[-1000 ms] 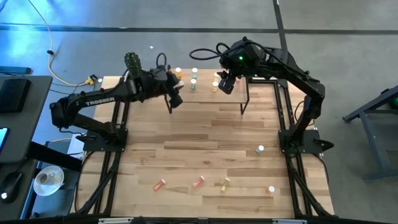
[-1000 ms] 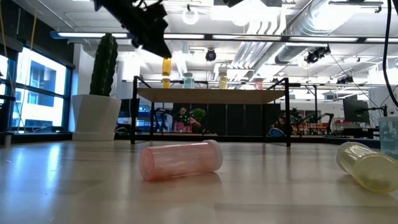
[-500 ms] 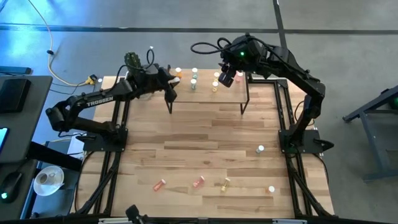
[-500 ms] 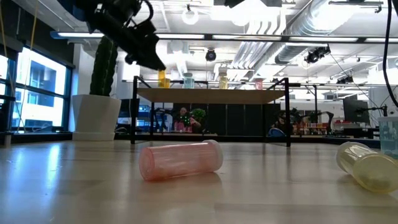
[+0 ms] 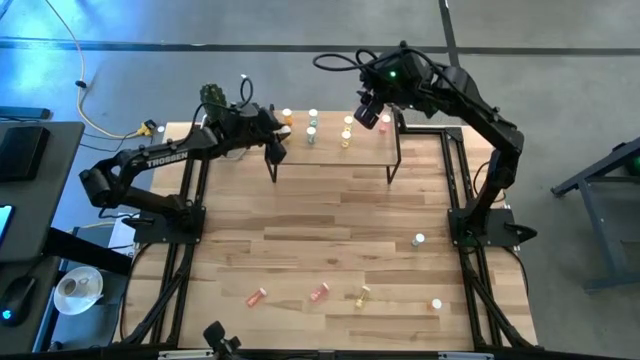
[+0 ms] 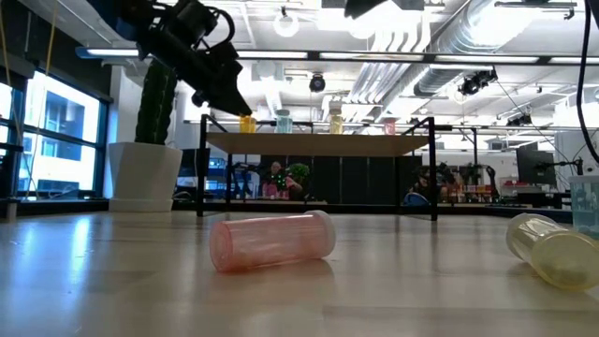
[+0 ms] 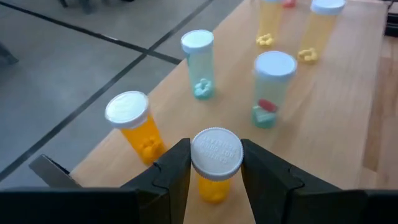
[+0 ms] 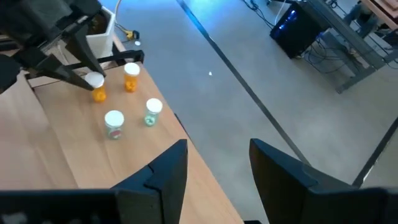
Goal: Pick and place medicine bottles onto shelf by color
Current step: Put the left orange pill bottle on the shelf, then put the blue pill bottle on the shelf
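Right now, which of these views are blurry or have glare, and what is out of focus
Low view: the pink bottle lying close to the lens is soft, and bright ceiling lights flare above the shelf. Left wrist view: the left gripper around the orange bottle is fairly sharp, farther bottles blur. High view: blue glare at its left edge.

The shelf [image 7: 323,118] holds two orange bottles [image 7: 138,127], two green [image 7: 199,63], two yellow [image 7: 318,28].

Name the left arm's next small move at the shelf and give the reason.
Probably open the left pincer and lift away: the orange bottle it grips stands upright on the shelf, beside the other orange bottle, so the colors already match.
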